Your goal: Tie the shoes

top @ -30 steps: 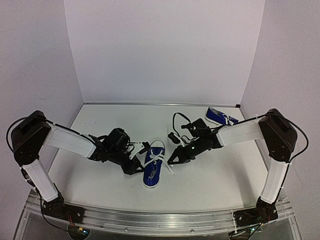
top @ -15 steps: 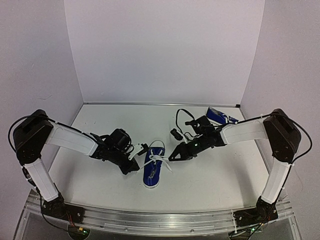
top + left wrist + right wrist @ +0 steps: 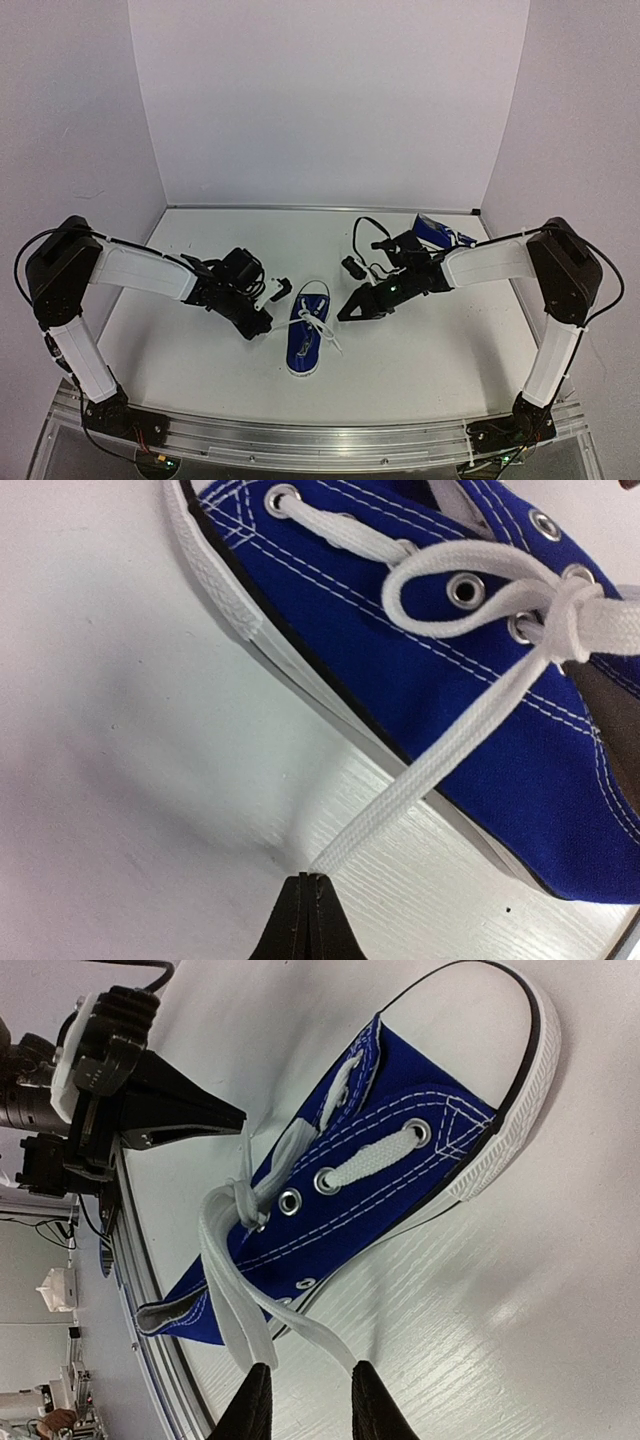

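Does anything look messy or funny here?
Yes. The near shoe lies mid-table with its laces in a bow. The far shoe sits alone in the back right corner, away from its partner.

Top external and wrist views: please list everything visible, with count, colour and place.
near shoe: one, blue, mid-table between the end effectors
far shoe: one, blue and white, far right corner
lace: one, white, on the near shoe, loosely knotted
table: one, white, below all
rail: one, silver, near edge
left arm, right arm: two, white and black, near edge
left end effector: one, black, shut on a lace end
right end effector: one, black, open, at the other lace end
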